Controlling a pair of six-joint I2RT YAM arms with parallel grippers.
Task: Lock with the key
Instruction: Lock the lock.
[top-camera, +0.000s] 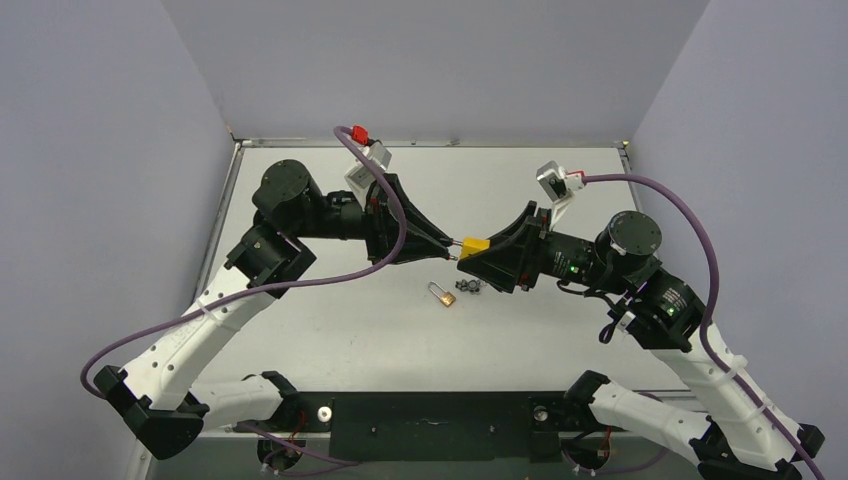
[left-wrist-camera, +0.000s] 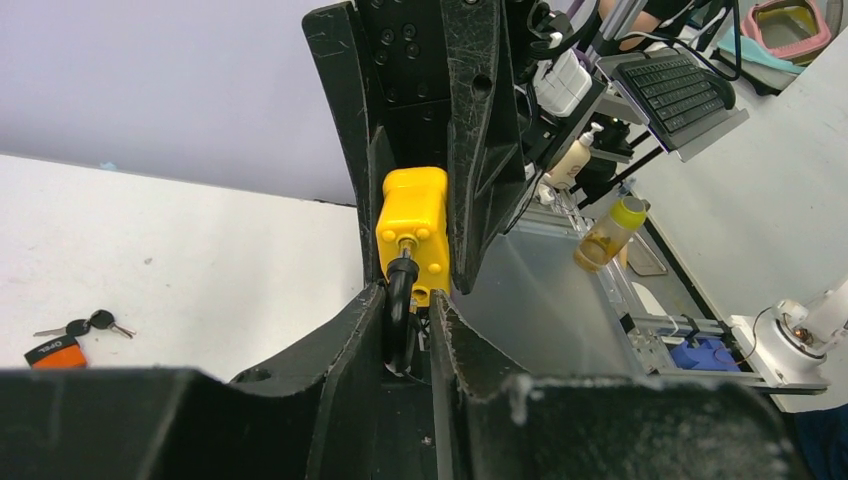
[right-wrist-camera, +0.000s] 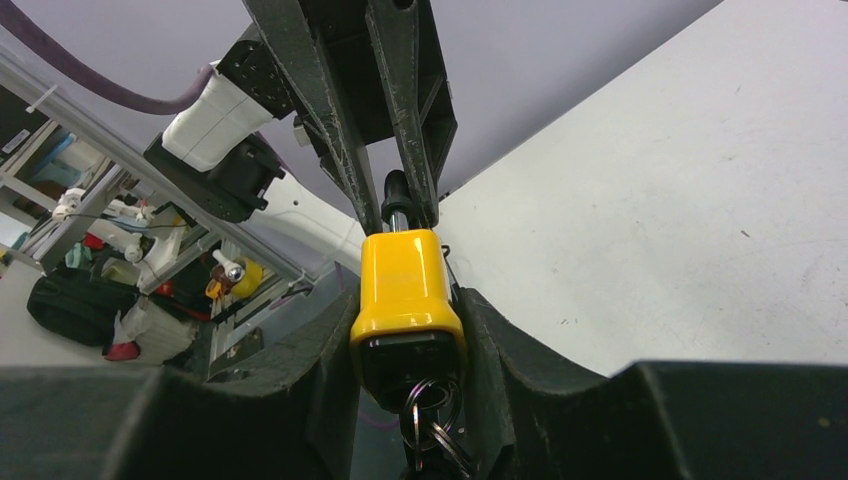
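Yellow padlock (top-camera: 474, 244) held in mid-air above worktop (top-camera: 340, 335), between the two arms. Right claw (right-wrist-camera: 406, 305) clamped on its yellow body; keys (right-wrist-camera: 428, 420) hang from its base. Left claw (left-wrist-camera: 405, 298) part open around black shackle (left-wrist-camera: 401, 275). Small brass padlock (top-camera: 444, 295) lies on worktop below.

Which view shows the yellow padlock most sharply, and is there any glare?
Top external: even light, padlock small but clear. Left wrist: padlock large, sharp, no glare. Right wrist: equally sharp, but the keys beneath sit in shadow.
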